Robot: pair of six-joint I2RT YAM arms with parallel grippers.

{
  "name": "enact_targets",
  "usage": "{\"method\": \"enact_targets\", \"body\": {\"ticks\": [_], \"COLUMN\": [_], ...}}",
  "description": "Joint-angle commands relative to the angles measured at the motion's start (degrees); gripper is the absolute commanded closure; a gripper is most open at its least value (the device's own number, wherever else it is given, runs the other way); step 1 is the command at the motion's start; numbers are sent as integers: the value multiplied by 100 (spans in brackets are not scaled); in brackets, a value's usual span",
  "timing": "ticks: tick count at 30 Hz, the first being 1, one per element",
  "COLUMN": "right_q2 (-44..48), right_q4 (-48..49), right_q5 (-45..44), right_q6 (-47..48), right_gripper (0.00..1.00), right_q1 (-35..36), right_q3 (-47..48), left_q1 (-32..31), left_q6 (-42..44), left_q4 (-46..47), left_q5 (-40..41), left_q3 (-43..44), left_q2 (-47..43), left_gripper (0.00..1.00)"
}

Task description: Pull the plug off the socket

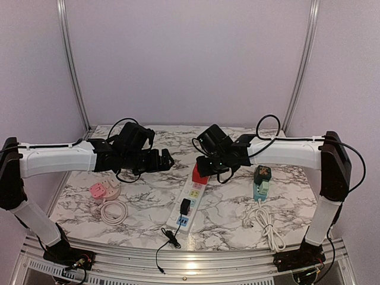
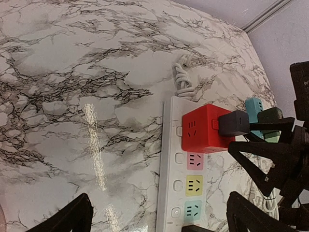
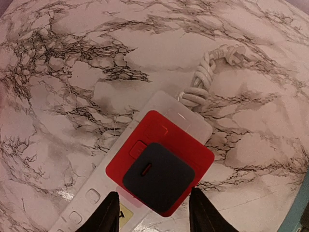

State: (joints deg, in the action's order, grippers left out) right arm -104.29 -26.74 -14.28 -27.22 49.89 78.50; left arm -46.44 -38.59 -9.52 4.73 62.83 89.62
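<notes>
Top external view: left gripper (image 1: 166,159) hovers centre-left over the glossy marble-patterned table (image 1: 142,208), its fingers spread to the full and empty. At centre, a rounded square black plug (image 3: 159,181) sits in a red cube socket (image 1: 200,173) on a white plastic power strip (image 1: 191,193). Right gripper (image 1: 205,167) straddles the plug, fingers half parted, with no visible hold on it.

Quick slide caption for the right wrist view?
Right end effector open above black plug seated in red cube socket.

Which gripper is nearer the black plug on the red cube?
Right. The right gripper hovers directly above the black plug, a finger on either side; the left gripper hangs apart, off toward the robot's left.
</notes>
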Motion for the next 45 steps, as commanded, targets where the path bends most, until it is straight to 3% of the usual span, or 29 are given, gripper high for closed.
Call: {"method": "enact_targets", "body": {"ticks": [1,12,18,22,30,37,45], "right_q2": [-90,-62,-83,90,329,-245,-757], "right_q4": [-493,-592,-608,-123,380,843,900], "right_q5": [22,-680,-952,-392,27,652,943], "right_q6": [-650,-1178,-1314,-1349,-1465,-1181,-1071], "right_gripper": [53,51,36,32,46,49,52], "right_q1": [71,71,-60,-613,-1271,-1265,-1222], "right_q3": [239,608,603,127,-603,-664,-453], "left_q1": [21,20,29,29,29,-26,-325], "left_q6": [-35,-16,-147,-277,-386,-362,-463], "left_q4": [156,367,683,883,868,735,689], "left_q5": [-146,-224,-326,-348,-301,-291,-102], "left_q3": [-45,-243,1,89,87,194,-79], "left_q2": [42,66,587,842,1269,1760,1787], "left_gripper": [1,1,2,7,23,50,67]}}
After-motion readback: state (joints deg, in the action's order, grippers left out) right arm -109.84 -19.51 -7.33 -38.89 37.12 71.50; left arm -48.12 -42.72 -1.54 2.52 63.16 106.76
